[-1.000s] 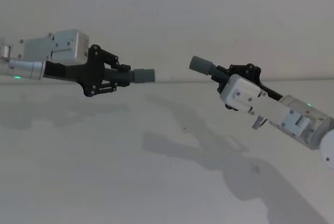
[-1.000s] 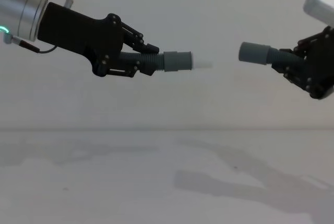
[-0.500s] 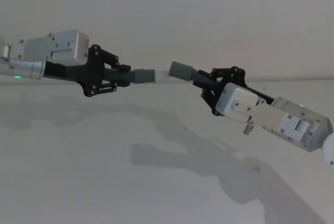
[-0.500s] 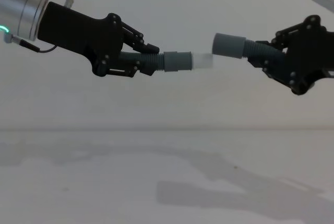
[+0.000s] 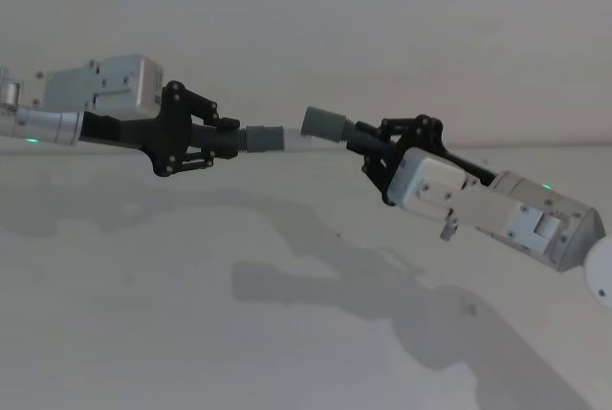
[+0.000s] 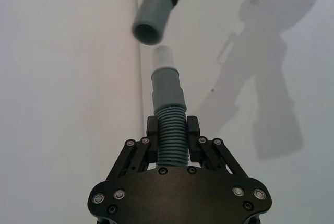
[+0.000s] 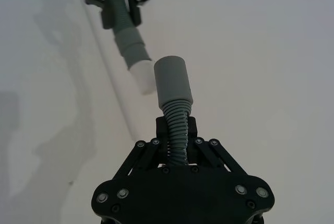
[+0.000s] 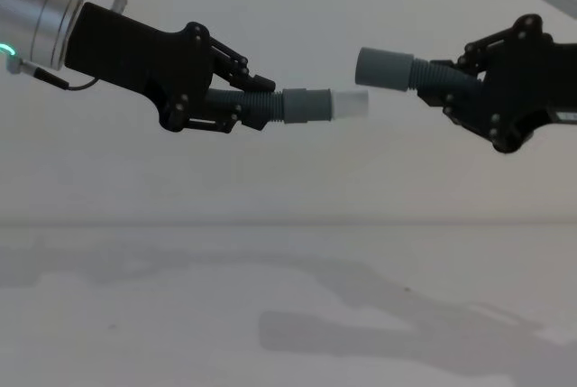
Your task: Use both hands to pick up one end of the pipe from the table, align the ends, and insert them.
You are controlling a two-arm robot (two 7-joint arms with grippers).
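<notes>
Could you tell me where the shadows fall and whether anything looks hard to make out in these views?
Head view: soft arm shadows spread across the table. Chest view: the white tip nearly blends into the pale wall. Left wrist view: the right gripper's grey cuff looks slightly soft.

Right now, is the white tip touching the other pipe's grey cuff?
Apart. The left wrist view shows a bare gap between the white tip and the cuff's open mouth.

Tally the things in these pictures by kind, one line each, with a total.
Dark grey ribbed hose pieces: 2, white-tipped straight piece and plain-cuffed piece.
Black angular jointed-finger grippers: 2, left gripper and right gripper, each shut on one piece.
Matte white table: 1.
Total: 5.
</notes>
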